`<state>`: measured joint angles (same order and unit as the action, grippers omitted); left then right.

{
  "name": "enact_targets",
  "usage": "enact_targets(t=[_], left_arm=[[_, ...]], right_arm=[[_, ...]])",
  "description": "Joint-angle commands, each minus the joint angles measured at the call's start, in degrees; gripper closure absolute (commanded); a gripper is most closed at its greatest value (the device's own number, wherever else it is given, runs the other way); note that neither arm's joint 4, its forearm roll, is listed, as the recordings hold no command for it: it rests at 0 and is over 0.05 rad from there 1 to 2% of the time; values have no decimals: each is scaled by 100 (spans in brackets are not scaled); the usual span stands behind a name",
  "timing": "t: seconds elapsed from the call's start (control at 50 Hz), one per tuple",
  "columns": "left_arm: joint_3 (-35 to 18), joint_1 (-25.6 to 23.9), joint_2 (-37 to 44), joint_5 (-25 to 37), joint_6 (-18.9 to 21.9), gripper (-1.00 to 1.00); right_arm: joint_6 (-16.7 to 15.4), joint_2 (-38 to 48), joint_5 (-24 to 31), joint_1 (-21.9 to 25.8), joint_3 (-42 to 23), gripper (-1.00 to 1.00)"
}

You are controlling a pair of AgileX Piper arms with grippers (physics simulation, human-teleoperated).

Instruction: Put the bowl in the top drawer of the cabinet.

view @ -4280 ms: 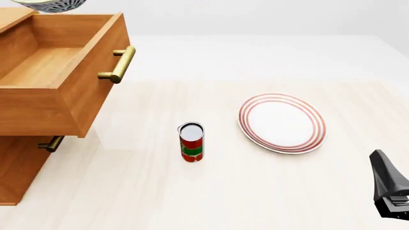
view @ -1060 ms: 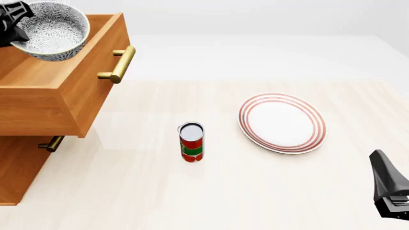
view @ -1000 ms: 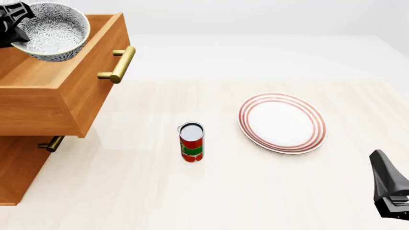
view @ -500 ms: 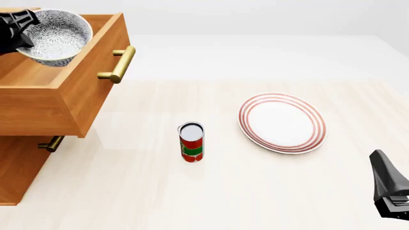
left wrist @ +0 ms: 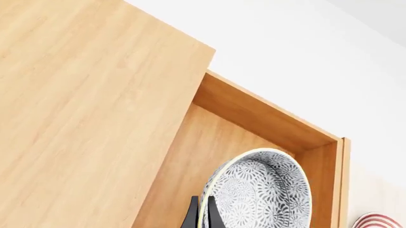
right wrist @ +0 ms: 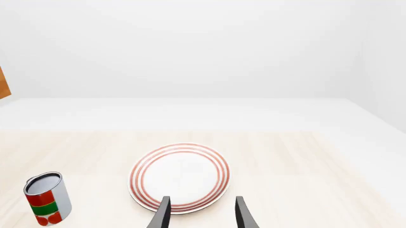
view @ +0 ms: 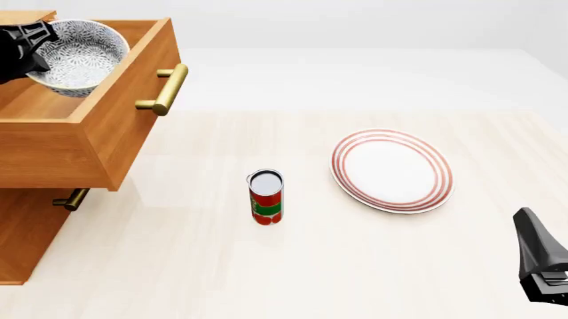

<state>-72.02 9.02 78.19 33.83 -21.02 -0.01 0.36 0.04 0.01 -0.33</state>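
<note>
The blue-grey speckled bowl (view: pixel 78 56) hangs tilted inside the pulled-out top drawer (view: pixel 133 100) of the wooden cabinet (view: pixel 26 232). My left gripper (view: pixel 28 48) is shut on the bowl's left rim. In the left wrist view the bowl (left wrist: pixel 266 194) fills the drawer's corner, its rim pinched between the two dark fingers (left wrist: pixel 190 219) of the left gripper (left wrist: pixel 201 216). The drawer floor (left wrist: pixel 184 166) lies just beneath it. My right gripper (right wrist: pixel 201 213) is open and empty above the table, low at the front right (view: pixel 541 266).
A red-ringed white plate (view: pixel 392 170) lies right of centre. A red and green can (view: pixel 265 197) stands upright in the middle. The lower drawer's brass handle (view: pixel 69 199) pokes out under the top drawer, whose own handle (view: pixel 165 88) faces right.
The bowl and my left gripper have come down from above the cabinet into the open top drawer, sinking lower over the last second. The right arm has stayed still.
</note>
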Motion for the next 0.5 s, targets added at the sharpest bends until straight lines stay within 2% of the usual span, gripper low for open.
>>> enact_targets(t=[0.02, 0.5], left_arm=[[-2, 12, 6, -36, 35, 100], [91, 67, -64, -39, 62, 100]], right_arm=[[1, 0, 0, 0, 0, -100], [0, 0, 0, 0, 0, -100]])
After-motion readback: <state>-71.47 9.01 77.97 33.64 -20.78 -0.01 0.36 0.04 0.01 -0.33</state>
